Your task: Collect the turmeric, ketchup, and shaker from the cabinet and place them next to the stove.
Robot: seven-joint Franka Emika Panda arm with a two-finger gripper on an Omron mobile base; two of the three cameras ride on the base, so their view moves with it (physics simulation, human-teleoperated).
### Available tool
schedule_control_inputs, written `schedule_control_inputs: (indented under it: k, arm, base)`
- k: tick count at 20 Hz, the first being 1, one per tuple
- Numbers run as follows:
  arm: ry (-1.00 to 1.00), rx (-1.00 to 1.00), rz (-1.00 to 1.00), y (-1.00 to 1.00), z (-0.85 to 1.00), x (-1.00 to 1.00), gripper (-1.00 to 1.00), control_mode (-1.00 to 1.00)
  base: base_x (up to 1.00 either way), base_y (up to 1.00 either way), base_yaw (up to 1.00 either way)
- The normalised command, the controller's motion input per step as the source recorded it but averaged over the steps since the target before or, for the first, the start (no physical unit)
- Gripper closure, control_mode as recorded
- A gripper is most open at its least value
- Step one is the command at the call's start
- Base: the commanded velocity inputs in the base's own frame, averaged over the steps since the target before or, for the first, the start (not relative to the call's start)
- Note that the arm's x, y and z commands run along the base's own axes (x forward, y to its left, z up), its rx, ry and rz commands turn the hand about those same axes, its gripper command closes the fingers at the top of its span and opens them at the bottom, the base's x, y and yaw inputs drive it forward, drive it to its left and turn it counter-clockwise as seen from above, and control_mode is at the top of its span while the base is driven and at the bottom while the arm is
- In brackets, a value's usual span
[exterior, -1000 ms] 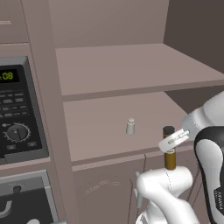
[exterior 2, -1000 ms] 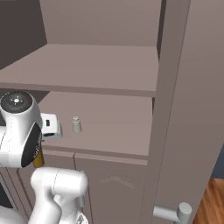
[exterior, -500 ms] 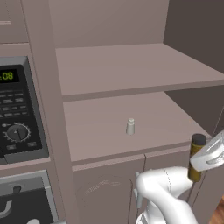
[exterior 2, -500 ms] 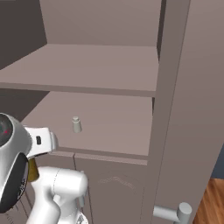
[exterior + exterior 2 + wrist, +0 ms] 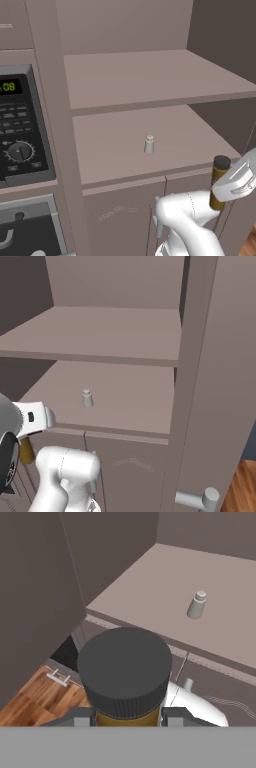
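Note:
My gripper [image 5: 226, 187] is shut on the turmeric [image 5: 218, 184], a mustard-brown jar with a dark cap. I hold it upright in front of the cabinet's lower shelf [image 5: 120, 155], off its front right corner. In the hand view the jar's cap [image 5: 125, 671] sits just above the fingertips [image 5: 81, 717]. From the right base view a strip of the jar [image 5: 25, 451] shows below the hand [image 5: 34, 418]. The small pale grey shaker [image 5: 149, 144] [image 5: 87, 399] [image 5: 197, 605] stands alone mid-shelf. The ketchup and the stove are out of view.
The upper shelf [image 5: 145, 75] is bare. An oven control panel [image 5: 20, 135] with a dial sits left of the cabinet. A tall cupboard side [image 5: 210, 381] rises on the right, with a silver handle [image 5: 197, 500] low down. My white arm [image 5: 185, 220] crosses the small doors.
The gripper has drawn the turmeric jar off the shelf's front edge, outward and down toward the right of the left base view. The shaker has stayed put.

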Motion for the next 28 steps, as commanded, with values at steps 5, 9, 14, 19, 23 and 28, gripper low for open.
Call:
schedule_control_inputs:
  k: [5,9,14,19,23,28]
  arm:
    - [0.00,0.00,0.00,0.00,0.00,0.00,1.00,1.00]
    - [0.00,0.00,0.00,0.00,0.00,0.00,1.00,1.00]
    - [0.00,0.00,0.00,0.00,0.00,0.00,1.00,1.00]
    - [0.00,0.00,0.00,0.00,0.00,0.00,1.00,1.00]
    - [0.00,0.00,0.00,0.00,0.00,0.00,1.00,1.00]
    - [0.00,0.00,0.00,0.00,0.00,0.00,1.00,1.00]
  base:
    - [-0.16,0.04,0.00]
    - [-0.52,-0.02,0.00]
    - [-0.74,-0.04,0.00]
    - [-0.78,-0.07,0.00]
    - [-0.73,-0.20,-0.05]
    - [-0.60,-0.35,-0.23]
